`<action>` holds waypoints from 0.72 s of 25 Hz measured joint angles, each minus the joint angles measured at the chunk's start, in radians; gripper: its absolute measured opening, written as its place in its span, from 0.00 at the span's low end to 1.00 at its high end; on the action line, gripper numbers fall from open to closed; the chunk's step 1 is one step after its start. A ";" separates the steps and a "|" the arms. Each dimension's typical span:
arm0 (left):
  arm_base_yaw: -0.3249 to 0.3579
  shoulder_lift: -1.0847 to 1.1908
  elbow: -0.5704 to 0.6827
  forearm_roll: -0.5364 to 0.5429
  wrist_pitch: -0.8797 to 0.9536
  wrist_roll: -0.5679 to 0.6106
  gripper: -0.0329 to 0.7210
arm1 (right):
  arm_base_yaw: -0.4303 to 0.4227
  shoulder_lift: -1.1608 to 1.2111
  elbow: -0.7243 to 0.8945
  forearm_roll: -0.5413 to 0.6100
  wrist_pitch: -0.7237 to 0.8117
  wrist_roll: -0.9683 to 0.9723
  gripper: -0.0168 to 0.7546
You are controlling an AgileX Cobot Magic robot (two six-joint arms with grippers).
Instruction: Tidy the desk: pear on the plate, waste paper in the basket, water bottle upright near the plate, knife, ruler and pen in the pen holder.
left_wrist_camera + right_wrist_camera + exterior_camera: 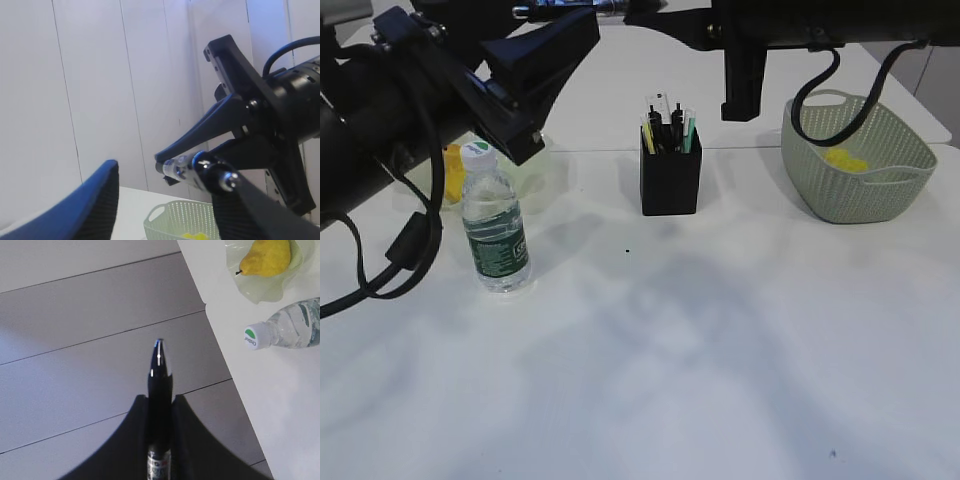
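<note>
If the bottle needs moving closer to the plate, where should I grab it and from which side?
Probably around the labelled middle of the bottle, coming in level from the front or open right side. It stands upright, its body is round and even there, and the plate sits close behind it.

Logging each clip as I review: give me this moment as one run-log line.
pear: on plate | water bottle: upright | waste paper: in basket | pen: in right gripper, not yet in pen holder | left gripper: empty
</note>
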 joint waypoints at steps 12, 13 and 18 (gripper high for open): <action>0.000 0.000 -0.029 0.075 0.000 0.000 0.53 | 0.000 0.000 0.000 0.002 0.000 -0.004 0.10; 0.000 0.000 -0.029 0.075 0.000 0.000 0.52 | 0.000 0.000 0.000 0.002 0.000 -0.004 0.10; 0.000 0.000 -0.029 0.075 0.000 0.000 0.40 | 0.000 0.000 0.000 0.002 0.000 -0.004 0.10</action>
